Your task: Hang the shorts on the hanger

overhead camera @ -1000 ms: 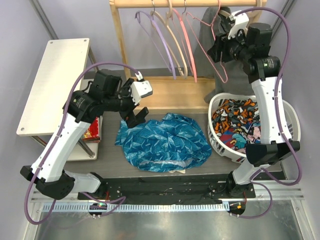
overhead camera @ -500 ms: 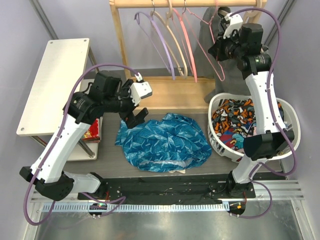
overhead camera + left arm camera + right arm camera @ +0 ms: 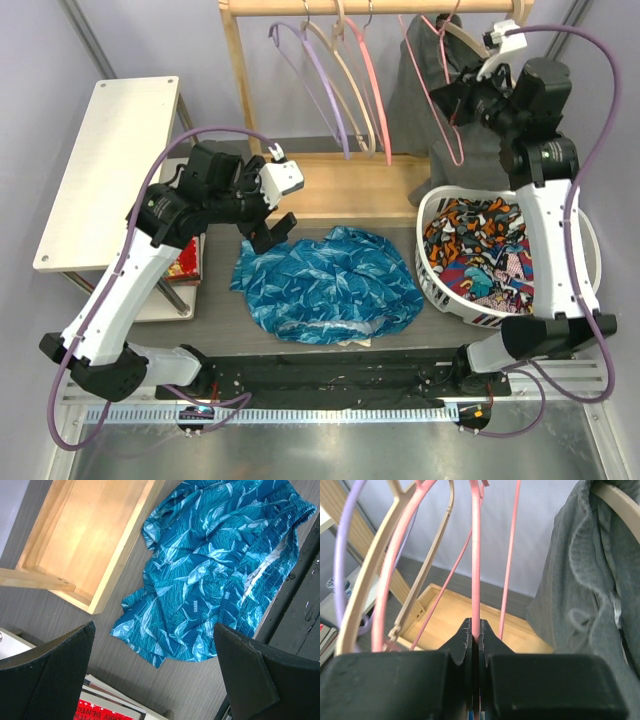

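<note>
The blue leaf-print shorts (image 3: 325,285) lie crumpled on the grey table and fill the upper right of the left wrist view (image 3: 215,575). My left gripper (image 3: 270,235) hovers open over their left edge (image 3: 155,630), with nothing between its fingers. The thin pink wire hanger (image 3: 455,157) hangs at the right end of the wooden rail. My right gripper (image 3: 445,100) is shut on one of its wires. In the right wrist view the jaws (image 3: 475,630) pinch that pink wire (image 3: 475,570) tightly.
Purple, beige and salmon hangers (image 3: 345,90) hang on the rail. A grey garment (image 3: 415,90) hangs behind the right gripper. A white basket (image 3: 592,262) of patterned clothes stands at right. There is a wooden rack base (image 3: 340,190), a white shelf (image 3: 110,160), and books (image 3: 185,262) at left.
The right gripper has closed on the thin pink hanger and moved right, swinging the hanger with it toward the grey garment. The left arm has stayed still.
</note>
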Motion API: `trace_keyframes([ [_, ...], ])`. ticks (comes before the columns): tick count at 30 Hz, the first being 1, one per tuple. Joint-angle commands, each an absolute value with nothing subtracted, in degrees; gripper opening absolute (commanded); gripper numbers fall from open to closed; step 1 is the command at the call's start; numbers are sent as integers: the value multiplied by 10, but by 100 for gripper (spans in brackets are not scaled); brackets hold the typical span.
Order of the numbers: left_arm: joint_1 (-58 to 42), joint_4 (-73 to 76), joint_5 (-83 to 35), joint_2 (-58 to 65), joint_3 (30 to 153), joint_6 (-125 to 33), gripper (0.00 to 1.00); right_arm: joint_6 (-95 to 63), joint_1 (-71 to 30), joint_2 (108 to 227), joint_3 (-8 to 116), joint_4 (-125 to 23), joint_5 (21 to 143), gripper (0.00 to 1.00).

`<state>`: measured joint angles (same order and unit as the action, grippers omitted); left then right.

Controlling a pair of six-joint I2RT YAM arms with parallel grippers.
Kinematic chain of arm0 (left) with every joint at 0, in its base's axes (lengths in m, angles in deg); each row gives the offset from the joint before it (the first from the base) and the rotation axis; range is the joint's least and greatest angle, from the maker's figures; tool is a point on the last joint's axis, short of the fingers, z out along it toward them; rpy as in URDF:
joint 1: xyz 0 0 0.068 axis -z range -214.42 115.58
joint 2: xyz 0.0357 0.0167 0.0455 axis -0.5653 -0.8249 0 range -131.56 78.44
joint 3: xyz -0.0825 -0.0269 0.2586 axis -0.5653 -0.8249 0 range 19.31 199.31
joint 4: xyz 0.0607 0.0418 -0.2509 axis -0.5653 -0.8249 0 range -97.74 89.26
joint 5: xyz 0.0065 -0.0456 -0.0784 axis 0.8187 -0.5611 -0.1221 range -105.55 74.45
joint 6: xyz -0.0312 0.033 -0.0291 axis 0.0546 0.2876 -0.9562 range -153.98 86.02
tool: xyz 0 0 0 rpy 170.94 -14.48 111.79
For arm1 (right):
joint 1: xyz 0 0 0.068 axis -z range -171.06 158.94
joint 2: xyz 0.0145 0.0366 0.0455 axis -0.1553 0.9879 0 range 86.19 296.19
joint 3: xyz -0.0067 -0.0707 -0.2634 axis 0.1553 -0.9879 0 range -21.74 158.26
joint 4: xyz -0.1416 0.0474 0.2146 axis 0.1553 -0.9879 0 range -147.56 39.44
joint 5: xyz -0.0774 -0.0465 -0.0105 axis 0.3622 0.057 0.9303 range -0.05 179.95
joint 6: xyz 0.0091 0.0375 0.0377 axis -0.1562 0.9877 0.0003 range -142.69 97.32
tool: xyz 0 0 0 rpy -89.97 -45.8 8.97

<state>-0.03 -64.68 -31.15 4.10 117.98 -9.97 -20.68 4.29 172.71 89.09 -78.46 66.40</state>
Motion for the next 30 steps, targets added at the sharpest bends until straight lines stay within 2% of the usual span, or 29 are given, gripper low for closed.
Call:
trace_keyframes([
  [1,-1,-653,-308,46,1181,-96,100,-191,49,1629,834,-762,634,1],
  [7,-1,-676,-331,43,1174,-89,100,-224,49,1519,711,-906,664,1],
  [11,-1,-668,-360,53,1148,-111,100,-302,49,1412,613,-997,678,1],
  [18,-1,-599,-364,86,1028,-194,100,-443,49,1327,526,-1161,682,1],
  [26,0,-395,-385,235,820,-172,100,-744,49,1321,520,-1338,584,1],
  [30,12,-377,-458,254,786,-73,100,-874,49,1291,489,-1368,495,1],
])
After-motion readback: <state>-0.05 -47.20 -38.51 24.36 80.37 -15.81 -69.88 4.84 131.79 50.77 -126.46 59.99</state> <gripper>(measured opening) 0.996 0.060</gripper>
